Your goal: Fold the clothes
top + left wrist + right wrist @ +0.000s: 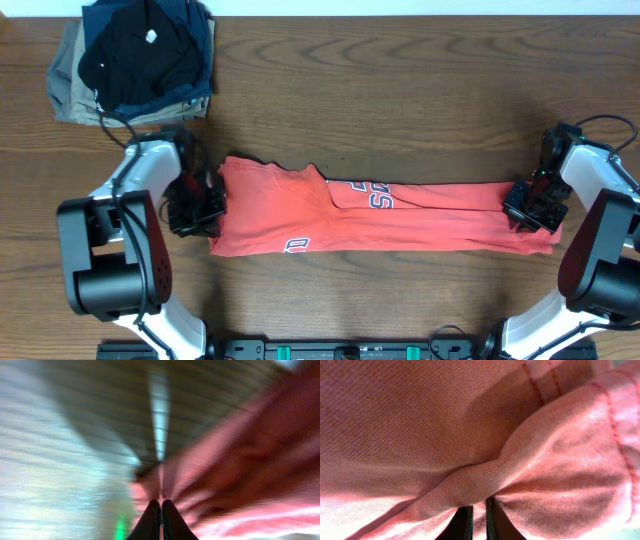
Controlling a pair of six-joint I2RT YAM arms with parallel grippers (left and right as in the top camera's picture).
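Pinching shirt [420, 225] at its right end only, left gripper [161, 501] shut and empty, right gripper [479, 508] narrow on cloth; stretched long, folded, lettering [372, 196] half-hidden.

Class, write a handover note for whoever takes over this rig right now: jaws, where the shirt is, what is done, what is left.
Left gripper: jaws shut, empty, at the shirt's left end.
Right gripper: jaws pinching its right end.
Shirt lies as a long band across the table, between both grippers.
Done: lengthwise fold.
Left: likely fold end to end, then release.
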